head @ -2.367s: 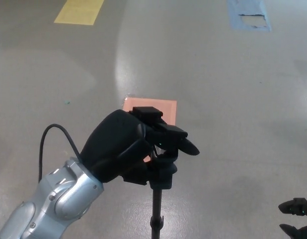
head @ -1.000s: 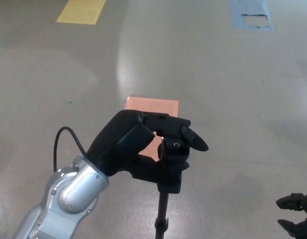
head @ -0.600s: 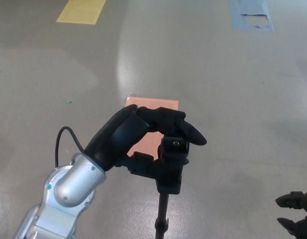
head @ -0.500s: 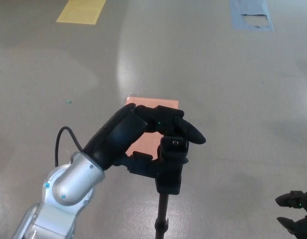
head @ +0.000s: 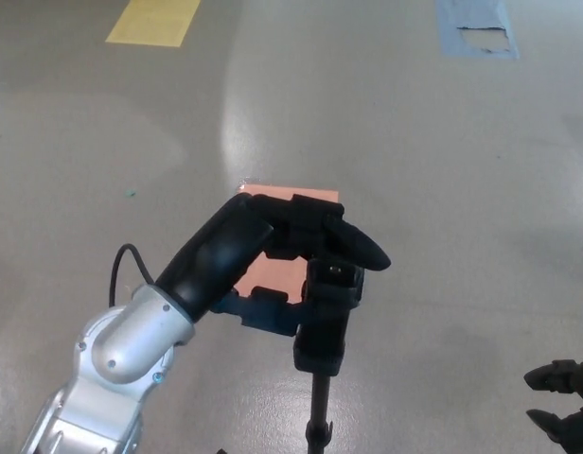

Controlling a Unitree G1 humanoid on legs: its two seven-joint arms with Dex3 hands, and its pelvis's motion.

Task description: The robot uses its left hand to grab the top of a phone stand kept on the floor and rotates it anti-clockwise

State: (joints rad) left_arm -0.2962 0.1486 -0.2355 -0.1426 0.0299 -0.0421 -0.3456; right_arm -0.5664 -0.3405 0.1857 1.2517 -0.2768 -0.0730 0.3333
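Grey floor (head: 415, 170) open all round; yellow patch (head: 151, 21) and blue patch (head: 473, 26) far off, orange mat (head: 273, 270) just behind. Left hand (head: 263, 251) closed on phone stand (head: 327, 317) top, centre-near. Vs 2.4 s ago wrist has swung, head turned: rotation underway. Right hand (head: 561, 402) idle near right, fingers apart, well clear.

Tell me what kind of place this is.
Probably an indoor lab or workshop: a bare, glossy grey floor carries a yellow marking, a torn blue patch and an orange sheet behind the phone stand.
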